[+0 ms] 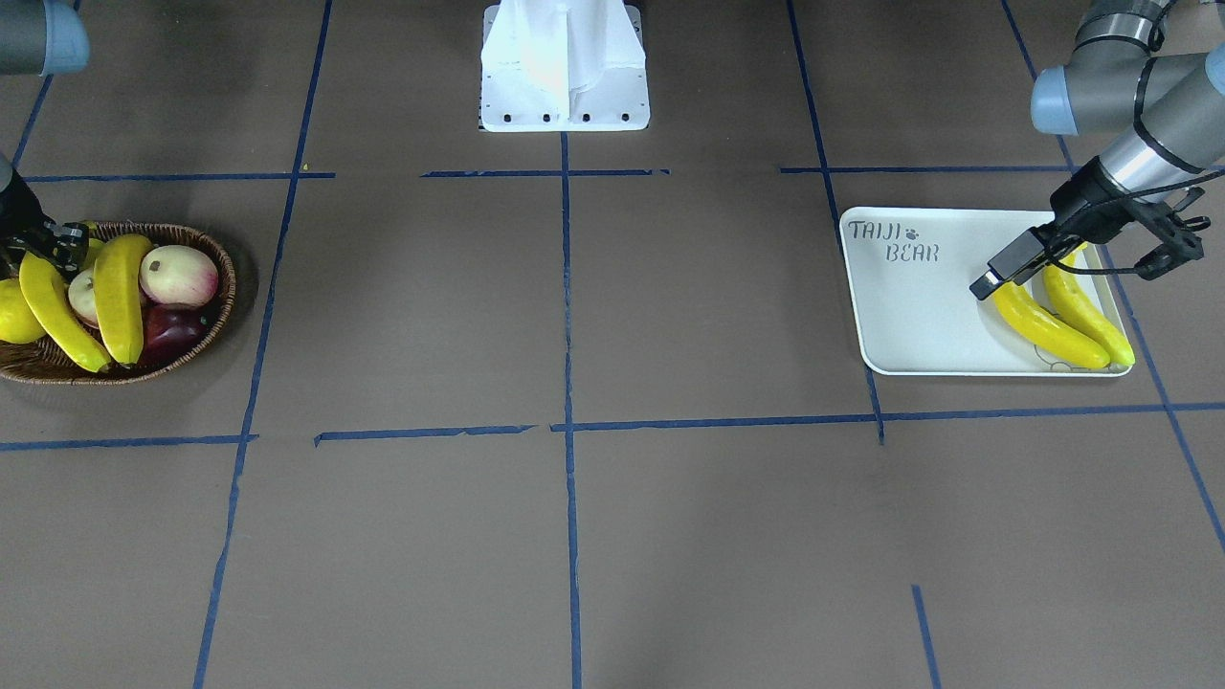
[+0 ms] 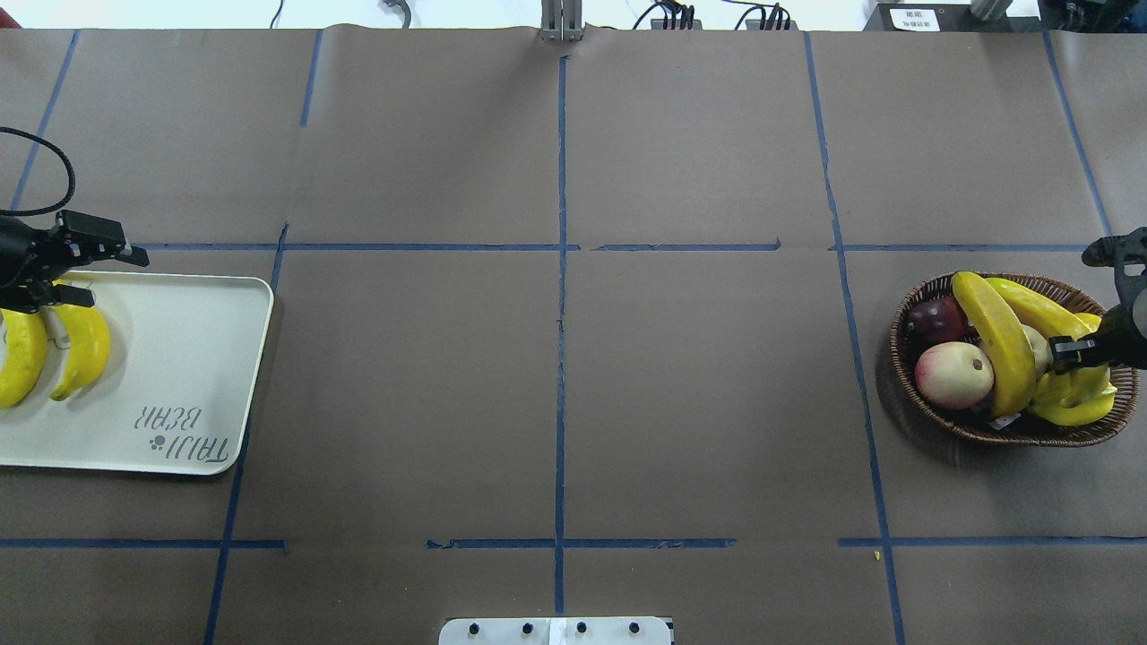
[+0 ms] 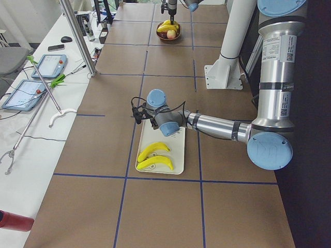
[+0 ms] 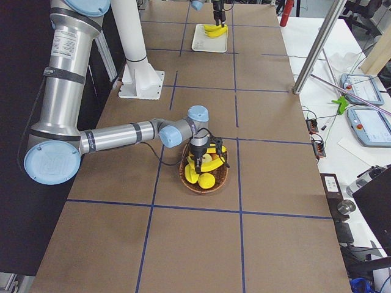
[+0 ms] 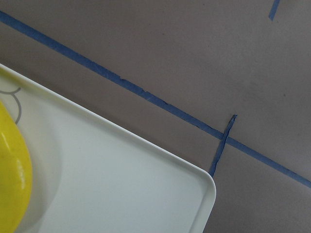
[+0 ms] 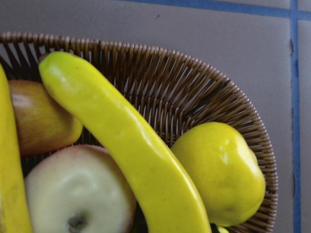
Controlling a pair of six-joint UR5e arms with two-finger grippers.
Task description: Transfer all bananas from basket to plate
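Five bananas are showing in all. Two are lying side by side on the plate point(image 2: 179, 358), which is sitting at the left end of the desk point(image 2: 556, 385). One banana point(image 2: 85, 340) and its neighbour point(image 2: 20, 358) are running from the plate's far long edge toward its near one, across its short width, at the end away from the lettering, with their outer curves bulging toward that lettering. The left hand point(image 2: 107, 276) is hovering over their far tips with its fingers parted, holding nothing. The other three are resting in the single basket point(image 2: 923, 394) near the desk's right end, among other fruit. One point(image 2: 995, 345) is pointing from far rim to near rim. Another is angling off toward the right rim, so their far tips are nearly meeting. The right hand point(image 4: 206, 160) is hanging low over that second banana, its fingers half open and gripping nothing.
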